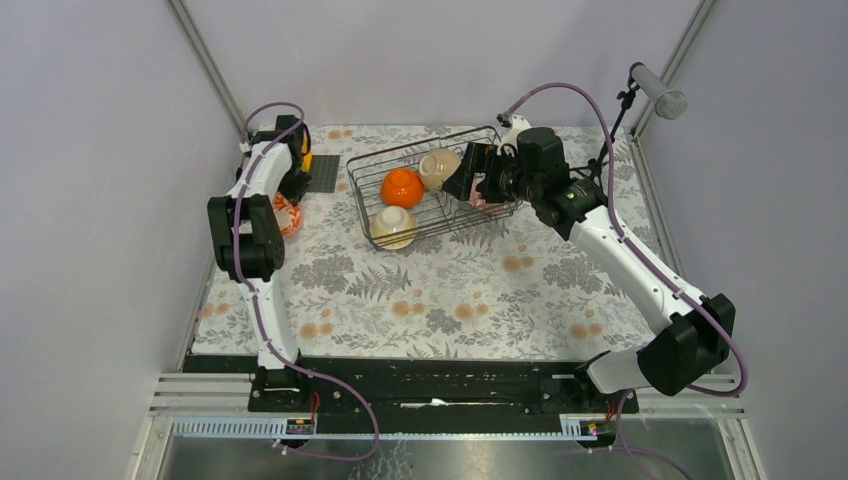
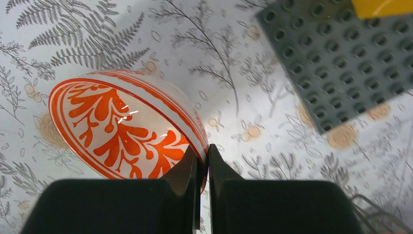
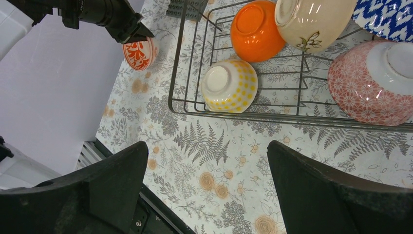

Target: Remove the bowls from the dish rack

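Observation:
The black wire dish rack (image 1: 355,200) stands at the back middle of the table. In it lie an orange bowl (image 1: 402,187), a beige bowl (image 1: 438,167) and a cream-white bowl with yellow dots (image 1: 393,227). The right wrist view shows the rack (image 3: 272,118) with these bowls plus a pink patterned bowl (image 3: 372,83) and a blue-white zigzag bowl (image 3: 387,17). My right gripper (image 1: 470,180) is open and empty over the rack's right end. My left gripper (image 2: 204,158) is shut on the rim of a white bowl with red lines (image 2: 122,126), tilted, at the table left of the rack (image 1: 287,215).
A flat dark grey studded plate (image 1: 322,172) lies left of the rack, with an orange-yellow block (image 1: 306,160) at its far edge. Both show in the left wrist view, the plate (image 2: 341,63) and the block (image 2: 382,7). A stand with a grey cylinder (image 1: 657,90) rises at the back right.

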Available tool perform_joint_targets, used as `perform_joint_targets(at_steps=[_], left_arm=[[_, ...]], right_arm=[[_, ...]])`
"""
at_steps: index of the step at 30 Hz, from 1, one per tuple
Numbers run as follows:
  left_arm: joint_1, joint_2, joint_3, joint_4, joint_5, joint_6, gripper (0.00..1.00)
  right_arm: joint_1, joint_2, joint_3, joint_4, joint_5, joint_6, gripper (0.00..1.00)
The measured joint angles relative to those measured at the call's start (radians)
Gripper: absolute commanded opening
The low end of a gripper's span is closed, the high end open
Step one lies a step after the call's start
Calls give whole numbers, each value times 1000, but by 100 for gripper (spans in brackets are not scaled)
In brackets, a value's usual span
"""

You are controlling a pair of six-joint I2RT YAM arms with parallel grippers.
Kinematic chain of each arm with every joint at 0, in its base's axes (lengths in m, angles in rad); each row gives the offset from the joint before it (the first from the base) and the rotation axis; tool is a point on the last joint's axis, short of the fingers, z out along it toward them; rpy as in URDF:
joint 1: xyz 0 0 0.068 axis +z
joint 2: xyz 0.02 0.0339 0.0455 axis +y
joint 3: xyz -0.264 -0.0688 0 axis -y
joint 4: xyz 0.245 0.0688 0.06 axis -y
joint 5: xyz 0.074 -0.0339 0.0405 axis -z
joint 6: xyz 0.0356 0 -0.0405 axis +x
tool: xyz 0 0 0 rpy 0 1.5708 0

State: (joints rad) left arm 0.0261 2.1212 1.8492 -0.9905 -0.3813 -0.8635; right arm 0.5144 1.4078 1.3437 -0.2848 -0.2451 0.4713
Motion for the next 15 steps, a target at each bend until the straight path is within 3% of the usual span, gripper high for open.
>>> perform_joint_targets(at_steps=[3, 6, 8, 10, 15], left_arm=[[32, 27, 2, -3, 6, 3, 0], [43, 44, 2, -2, 7, 8, 6], [41, 44, 2, -7, 8, 10, 21], [39, 44, 2, -6, 8, 15, 42], [37, 43, 0, 0, 22, 20, 52]], right_arm=[[0, 1, 0, -3, 0, -10, 100], [1, 2, 0, -3, 0, -17, 100], [1, 3, 0, -3, 0, -20, 100], [1, 5, 0, -3, 0, -22, 100], [1, 17, 2, -3, -1, -22, 100]])
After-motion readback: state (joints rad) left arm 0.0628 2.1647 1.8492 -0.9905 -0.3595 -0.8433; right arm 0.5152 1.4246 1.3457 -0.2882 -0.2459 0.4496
